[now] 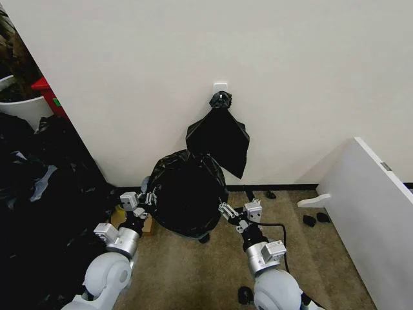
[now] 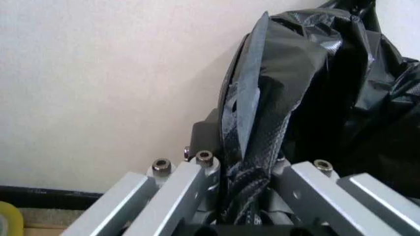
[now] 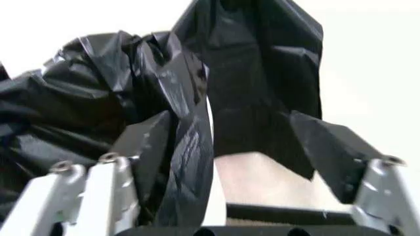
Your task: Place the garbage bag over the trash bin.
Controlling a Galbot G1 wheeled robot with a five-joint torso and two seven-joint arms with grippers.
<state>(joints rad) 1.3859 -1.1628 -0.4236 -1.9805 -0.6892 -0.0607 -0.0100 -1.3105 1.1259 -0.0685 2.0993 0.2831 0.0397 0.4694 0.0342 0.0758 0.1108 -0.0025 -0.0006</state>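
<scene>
Garbage bag [image 1: 187,192] edges betw. left hand [image 1: 147,199] (pinched), right hand [image 1: 227,212].

knotted black bundle [image 1: 219,134], white board [image 1: 373,213]

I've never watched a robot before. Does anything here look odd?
Yes: a flat black plastic bundle with a knotted top hangs on the wall, and small dark scraps litter the carpet.
</scene>
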